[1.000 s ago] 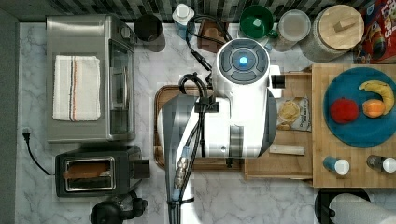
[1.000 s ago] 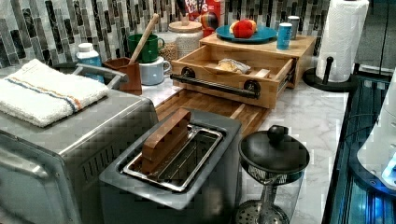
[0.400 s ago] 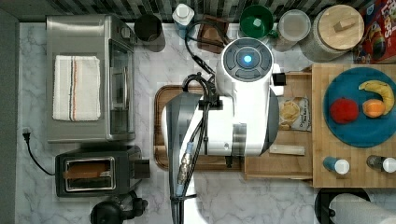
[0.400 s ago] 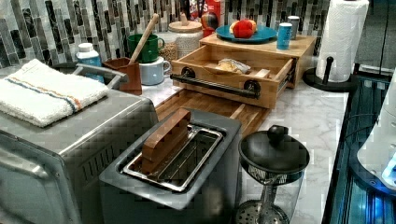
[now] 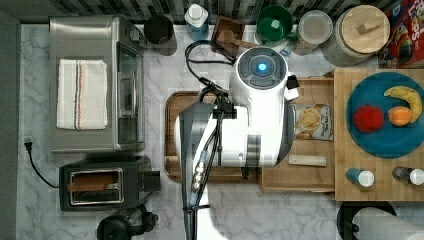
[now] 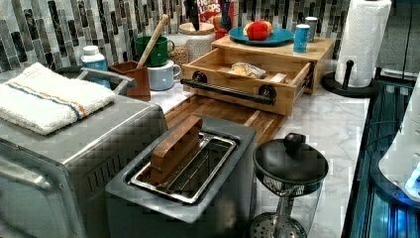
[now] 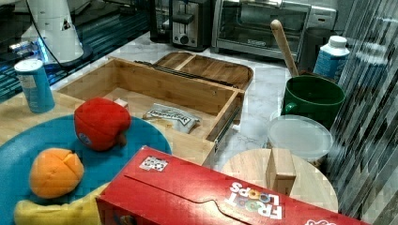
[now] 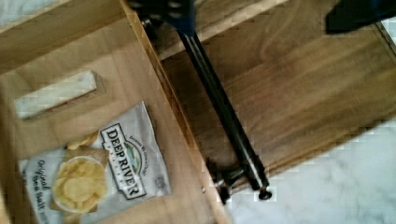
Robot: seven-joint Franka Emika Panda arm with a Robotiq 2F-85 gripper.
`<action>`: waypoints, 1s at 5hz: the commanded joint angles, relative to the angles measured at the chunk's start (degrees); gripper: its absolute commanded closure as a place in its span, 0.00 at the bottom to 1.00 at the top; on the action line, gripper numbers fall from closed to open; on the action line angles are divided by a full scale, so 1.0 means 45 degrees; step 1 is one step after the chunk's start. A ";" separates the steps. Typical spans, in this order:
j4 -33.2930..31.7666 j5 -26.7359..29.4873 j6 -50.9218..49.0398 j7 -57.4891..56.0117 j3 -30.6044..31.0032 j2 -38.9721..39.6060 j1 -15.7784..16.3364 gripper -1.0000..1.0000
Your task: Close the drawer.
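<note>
The drawer (image 6: 233, 94) stands pulled out from under the butcher-block top, its long black bar handle (image 6: 229, 90) facing the left view's front. In the top view my arm (image 5: 250, 125) covers only the front part of the drawer (image 5: 300, 175). Inside lie a chip bag (image 8: 107, 168) and a small pale wooden block (image 8: 56, 95). In the wrist view my gripper (image 8: 261, 11) hangs open above the handle (image 8: 219, 102). One dark finger (image 8: 163, 9) is over the handle's end, and the other (image 8: 359, 14) is over the brown tray. The open drawer (image 7: 155, 93) also appears in the right view.
A darker brown tray (image 5: 172, 130) lies right in front of the drawer. The butcher-block top (image 5: 340, 125) carries a blue plate (image 5: 395, 145) with fruit. A toaster oven (image 5: 95, 82), a toaster (image 5: 100, 186) and a French press (image 6: 289, 163) stand beyond the tray, with mugs and jars along the back wall.
My arm has shifted slightly over the drawer in the top view. The drawer stays pulled out by the same amount.
</note>
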 commanded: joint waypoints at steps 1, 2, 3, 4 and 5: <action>-0.1595 -0.0294 0.1616 -0.1963 0.1132 -0.0631 0.0850 1.00; -0.1469 -0.0661 0.1705 -0.2667 0.1375 0.0120 0.0736 1.00; -0.1943 -0.1677 0.2665 -0.2649 0.1444 0.0721 0.0873 1.00; -0.2433 -0.2679 0.3545 -0.2256 0.1386 0.1172 0.0989 1.00; -0.2217 -0.2866 0.3482 -0.2516 0.1303 0.1900 0.0926 1.00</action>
